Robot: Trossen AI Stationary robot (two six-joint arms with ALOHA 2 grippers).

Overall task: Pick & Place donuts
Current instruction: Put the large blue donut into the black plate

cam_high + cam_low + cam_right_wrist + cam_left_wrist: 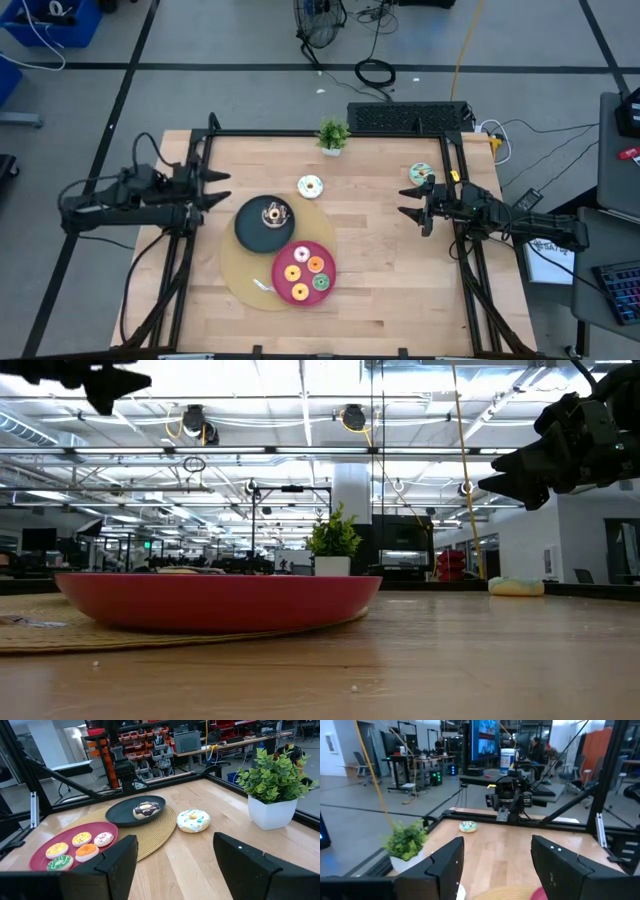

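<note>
White-iced ring donut [310,186] lies loose just beyond round dark plate [265,222], another mint one [420,173] well off; left pincer [222,189] and right pincer [407,211] open, empty. Next: reach, grasp.

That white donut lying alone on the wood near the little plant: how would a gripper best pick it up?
Probably from straight above. The white donut lies flat on the table, clear of the woven mat and the plant. One finger could go into its hole and one outside, pinching the ring, or both fingers could span its whole width.
</note>
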